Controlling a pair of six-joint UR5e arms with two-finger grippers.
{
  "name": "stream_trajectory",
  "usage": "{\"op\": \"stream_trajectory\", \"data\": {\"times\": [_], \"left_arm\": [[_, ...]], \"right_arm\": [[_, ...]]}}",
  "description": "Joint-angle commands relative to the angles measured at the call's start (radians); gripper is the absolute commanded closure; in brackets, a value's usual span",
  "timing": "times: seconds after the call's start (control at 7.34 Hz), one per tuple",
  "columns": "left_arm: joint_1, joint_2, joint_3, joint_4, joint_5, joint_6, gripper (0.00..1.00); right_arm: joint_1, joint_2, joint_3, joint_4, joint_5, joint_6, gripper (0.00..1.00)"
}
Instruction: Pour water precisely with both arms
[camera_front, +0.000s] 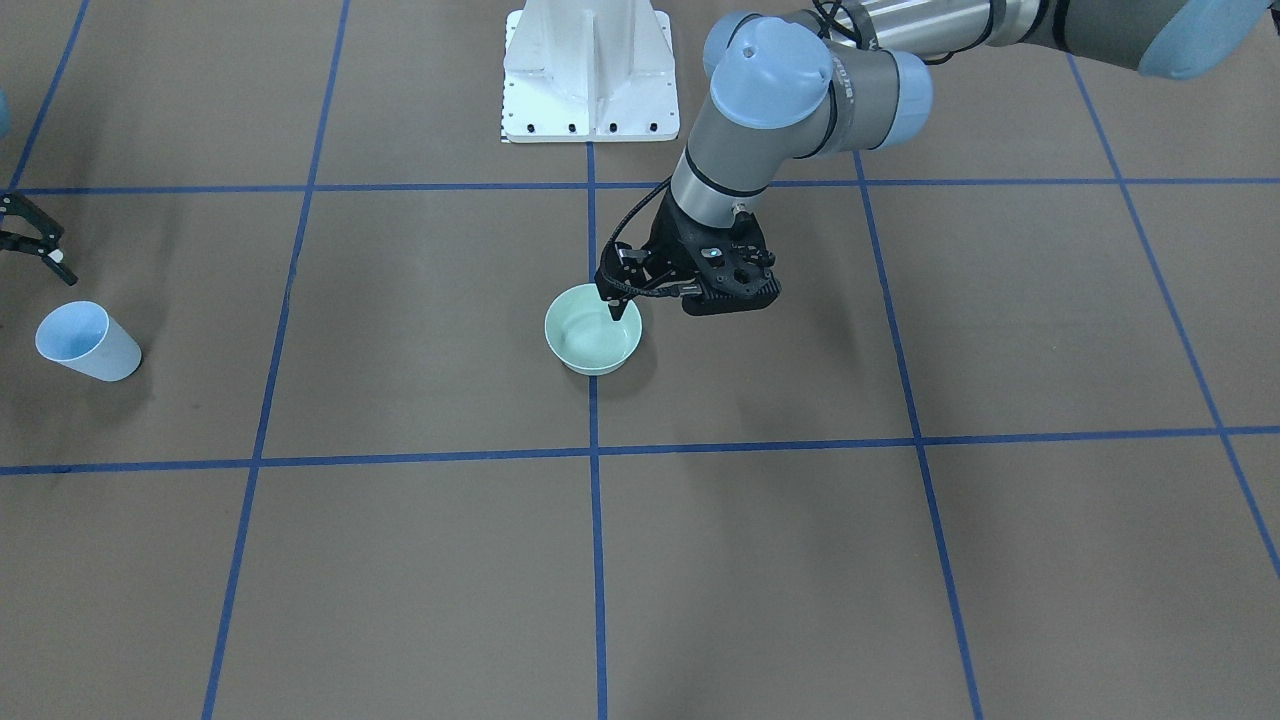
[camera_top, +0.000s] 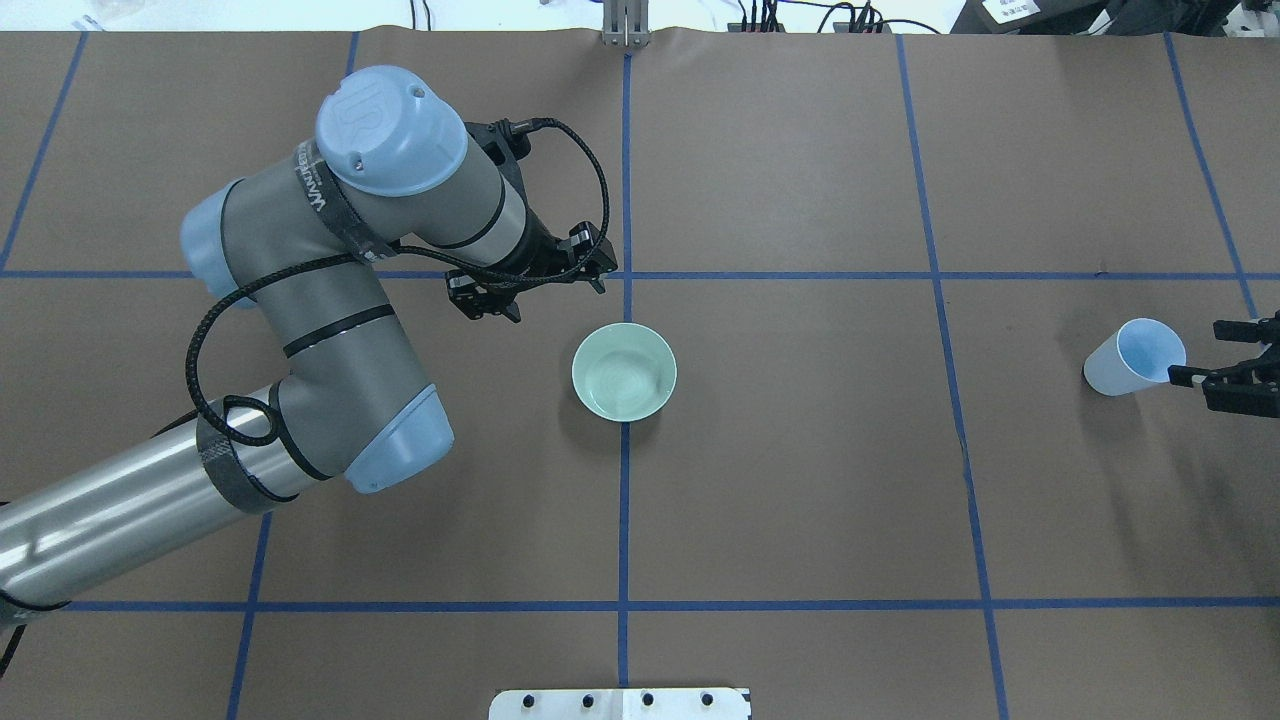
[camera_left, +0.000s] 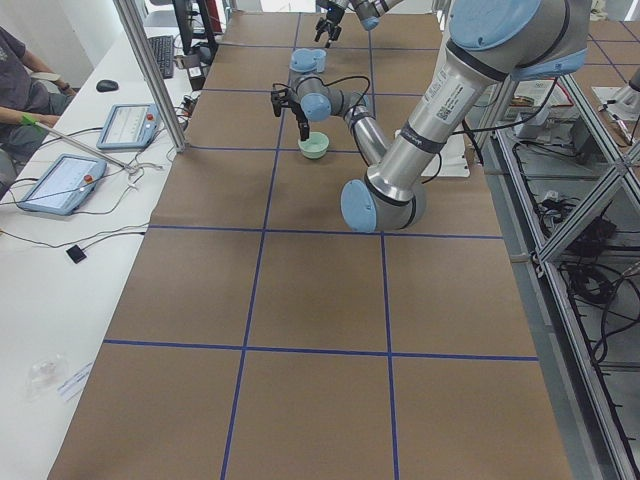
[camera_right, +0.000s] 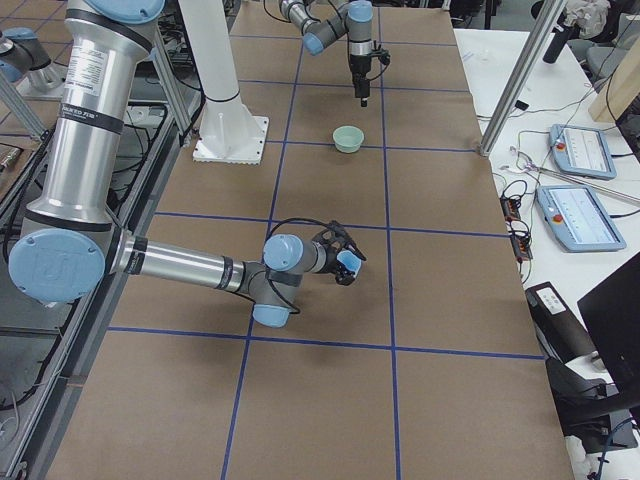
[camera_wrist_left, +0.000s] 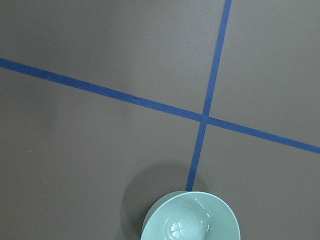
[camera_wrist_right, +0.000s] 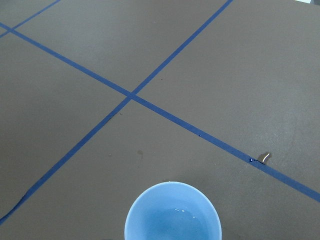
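Observation:
A pale green bowl (camera_front: 585, 340) (camera_top: 625, 372) stands at the table's centre on a blue tape line. It also shows at the bottom of the left wrist view (camera_wrist_left: 190, 220). My left gripper (camera_front: 640, 295) (camera_top: 555, 298) hovers open and empty just beside the bowl, on its far left side in the overhead view. A light-blue cup (camera_front: 88, 342) (camera_top: 1135, 357) holding water stands at the robot's far right. It also shows in the right wrist view (camera_wrist_right: 172, 212). My right gripper (camera_front: 35, 240) (camera_top: 1215, 355) is open right beside the cup, not closed on it.
The white pedestal base (camera_front: 590, 70) stands at the robot's side of the table. Blue tape lines (camera_top: 625, 500) divide the brown table surface into squares. An operator and tablets (camera_left: 60, 185) are at a side desk beyond the table.

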Motion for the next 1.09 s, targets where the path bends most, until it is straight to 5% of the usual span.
{"op": "stream_trajectory", "data": {"times": [0.0, 0.27, 0.95], "left_arm": [[0.0, 0.0, 0.001, 0.0, 0.0, 0.0, 0.0], [-0.011, 0.009, -0.002, 0.0, 0.0, 0.0, 0.0], [-0.015, 0.012, -0.005, 0.0, 0.0, 0.0, 0.0]], "right_arm": [[-0.055, 0.001, -0.022, 0.012, -0.075, -0.01, 0.02], [-0.086, 0.009, -0.1, 0.13, -0.123, 0.001, 0.02], [-0.133, 0.034, -0.121, 0.147, -0.172, 0.049, 0.02]]}}
